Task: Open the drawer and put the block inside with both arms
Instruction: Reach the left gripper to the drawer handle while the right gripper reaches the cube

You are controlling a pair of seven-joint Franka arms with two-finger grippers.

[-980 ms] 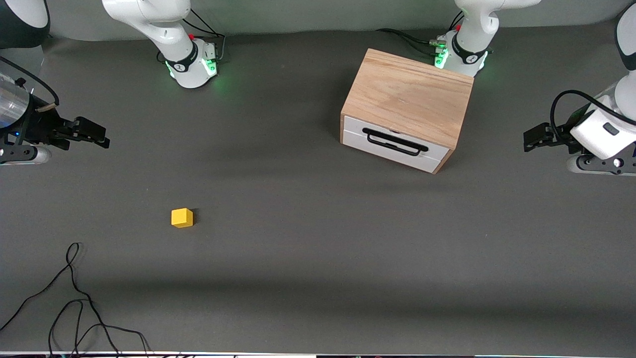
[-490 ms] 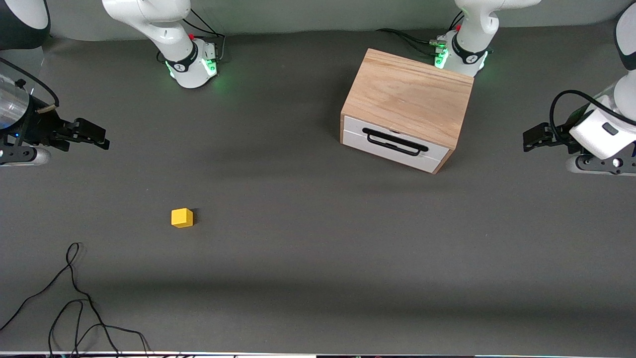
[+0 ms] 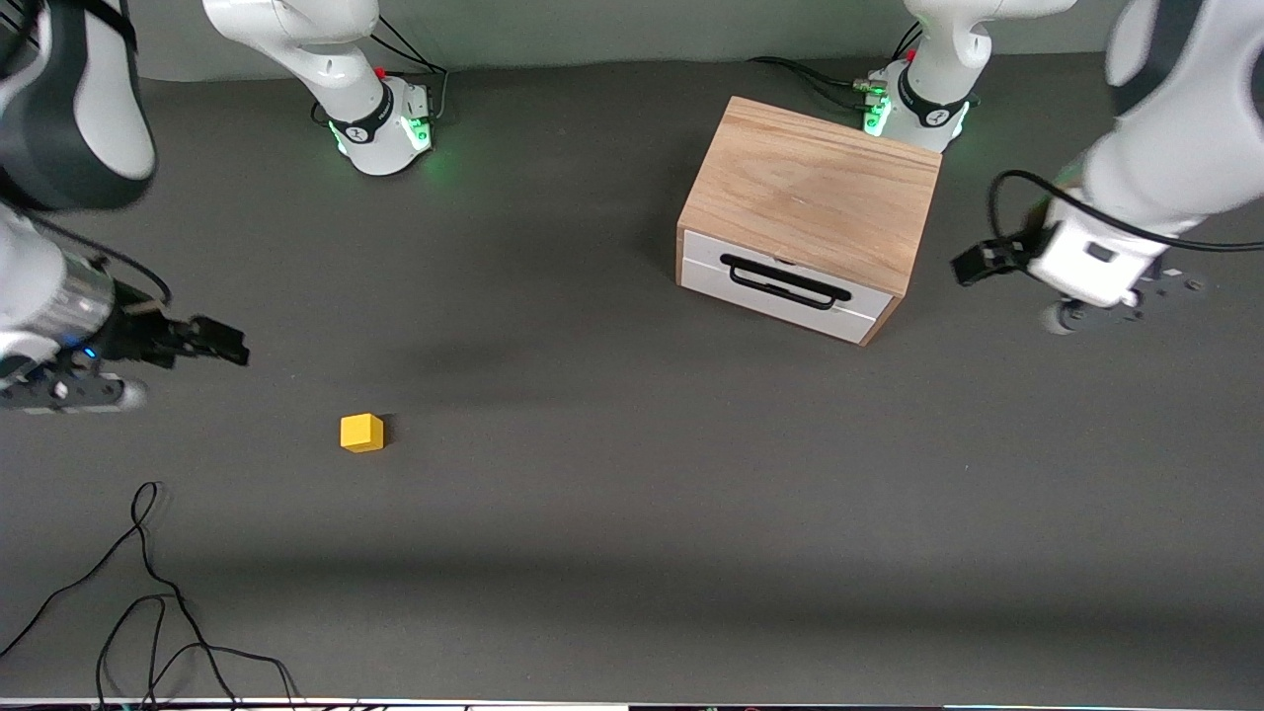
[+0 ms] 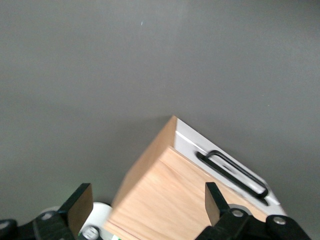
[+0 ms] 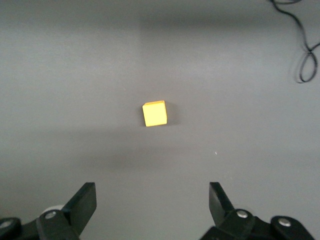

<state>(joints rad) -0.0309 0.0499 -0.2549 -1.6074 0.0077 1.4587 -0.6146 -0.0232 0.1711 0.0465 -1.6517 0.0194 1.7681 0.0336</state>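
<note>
Left gripper point(image 4: 145, 207) spread wide, up over bare table beside the box point(image 3: 815, 193). It should drop square onto the handle point(image 3: 785, 281) of the shut drawer point(image 3: 780, 286) and pull straight. Right gripper point(image 5: 152, 202) also wide, empty, over table near the block point(image 3: 361, 433), which sits toward the right arm's end.

You're looking at a robotics lab. Two white arms stand bolted at 12 o'clock on a tabletop point(image 3: 612, 513) covered in plain grey matting, their bases point(image 3: 387, 130) glowing green with cables plugged in beside them. A loose black cable point(image 3: 148, 612) sprawls at 7 o'clock. On the matting sit only test props: a wooden box point(image 3: 810, 188) and a yellow cube point(image 3: 361, 433).
</note>
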